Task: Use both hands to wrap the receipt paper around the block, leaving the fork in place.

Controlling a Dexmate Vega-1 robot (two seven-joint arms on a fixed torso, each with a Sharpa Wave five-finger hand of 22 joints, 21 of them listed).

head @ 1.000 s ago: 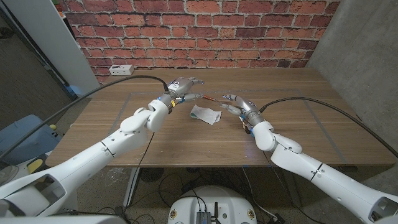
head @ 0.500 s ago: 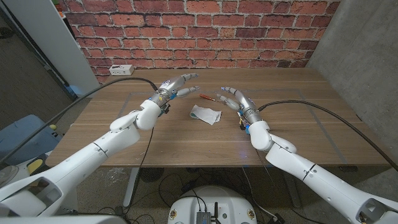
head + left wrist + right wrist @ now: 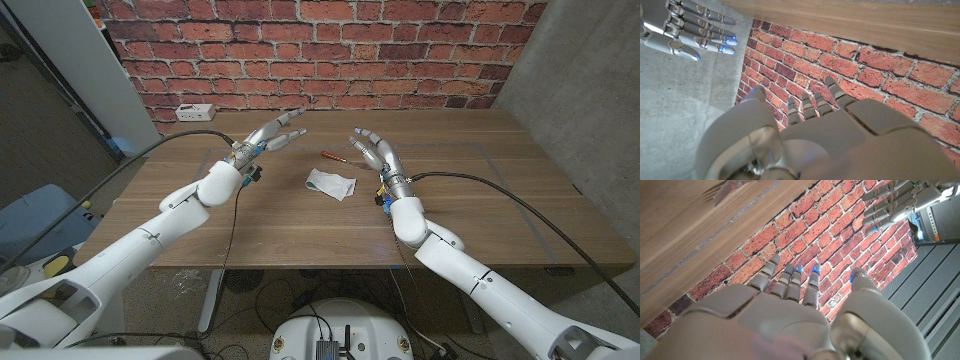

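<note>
Both hands are raised above the table (image 3: 200,225), fingers spread, holding nothing: left hand (image 3: 268,135), right hand (image 3: 374,152). Between them lies one paper-wrapped block (image 3: 330,183). One fork (image 3: 336,156) lies just beyond the right hand's fingertips.

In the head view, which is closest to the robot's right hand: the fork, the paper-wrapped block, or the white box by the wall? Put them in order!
From the right hand:
1. Fork, just to its left, toward the wall.
2. Paper-wrapped block, a little farther, nearer the robot, in the table's middle.
3. White box, farthest, at the far left by the brick wall.
</note>
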